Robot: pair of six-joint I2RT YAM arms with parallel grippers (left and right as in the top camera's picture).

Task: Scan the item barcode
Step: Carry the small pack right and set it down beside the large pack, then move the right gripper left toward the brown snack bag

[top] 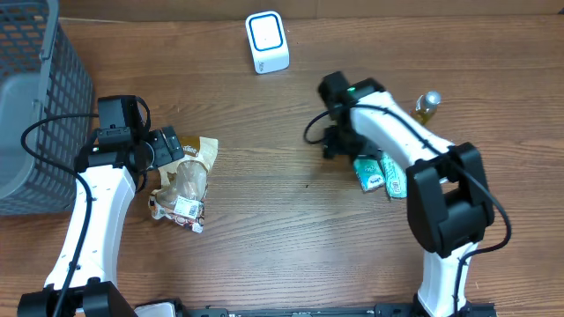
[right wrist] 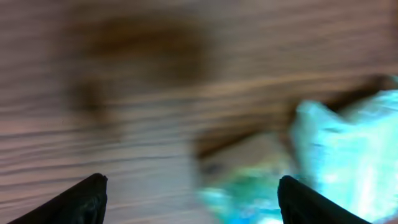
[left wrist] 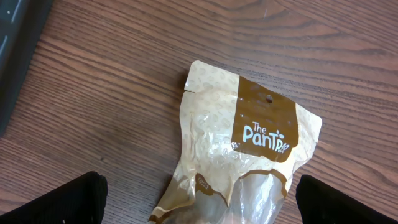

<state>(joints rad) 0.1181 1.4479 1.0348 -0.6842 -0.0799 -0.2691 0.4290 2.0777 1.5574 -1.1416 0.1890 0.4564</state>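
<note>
Fingertips of the left gripper [left wrist: 202,202] show only as two dark tips at the bottom corners of its wrist view, spread as wide as the frame lets them. Nothing is held. Snack bag [left wrist: 249,143] lies flat on the wood between and just ahead of those tips: brown and tan, clear window, hang-hole end pointing away from the claw. From overhead a white label [top: 187,209] sits on the bag's near end; too small to read, probably the barcode. Right gripper [right wrist: 196,199] is also spread wide, tips far apart at the lower edge of a badly blurred view. Teal wrapping shows low and to the right, but no grip on it can be made out. Overhead puts that claw just beside a pair of green packets [top: 379,173] lying on the table [top: 264,238], with a small bottle [top: 427,104] beyond them. Grey basket [top: 35,106] stands at the left edge. Scanner [top: 266,41], a white block, stands at the far edge, well apart from both arms. Judgement: the pick-up step, with the snack bag as the item and no grasp yet made. Next move calls for lowering the left claw, closing on the bag's upper edge, lifting, and carrying it across with the label turned toward the scanner's face; thin film may crumple or slip.
</note>
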